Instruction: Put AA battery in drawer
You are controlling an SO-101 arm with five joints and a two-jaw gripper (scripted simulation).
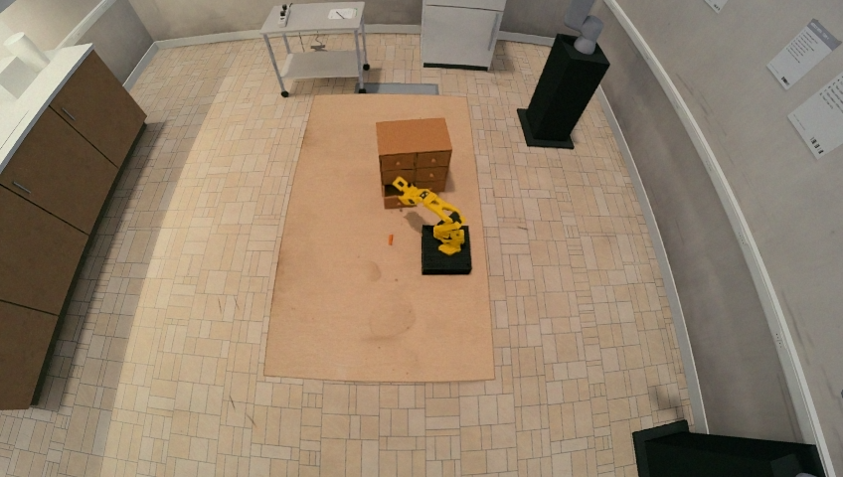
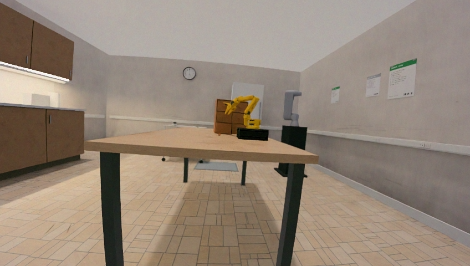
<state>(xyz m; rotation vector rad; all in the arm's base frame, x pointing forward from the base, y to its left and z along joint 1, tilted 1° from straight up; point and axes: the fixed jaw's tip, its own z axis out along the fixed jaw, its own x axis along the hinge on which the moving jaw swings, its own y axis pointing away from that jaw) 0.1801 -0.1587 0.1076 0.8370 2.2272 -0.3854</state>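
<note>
A small orange AA battery (image 1: pixel 390 238) lies on the wooden table (image 1: pixel 355 331) (image 2: pixel 184 144), left of the arm's black base (image 1: pixel 444 262) (image 2: pixel 252 134). A brown chest of small drawers (image 1: pixel 413 135) (image 2: pixel 220 119) stands behind it, two columns wide. Its bottom left drawer (image 1: pixel 390 203) is pulled out a little; what it holds is too small to tell. The other drawers look shut. My yellow gripper (image 1: pixel 395 182) (image 2: pixel 227 105) hangs in front of the left column, above the pulled-out drawer, fingers slightly apart with nothing between them.
A black pedestal (image 1: pixel 562 94) (image 2: pixel 291 144) stands off the table's far right corner. A white cart (image 1: pixel 316 47) and a white cabinet (image 1: pixel 461 32) stand behind the table, and brown cupboards (image 1: pixel 53 195) line the left wall.
</note>
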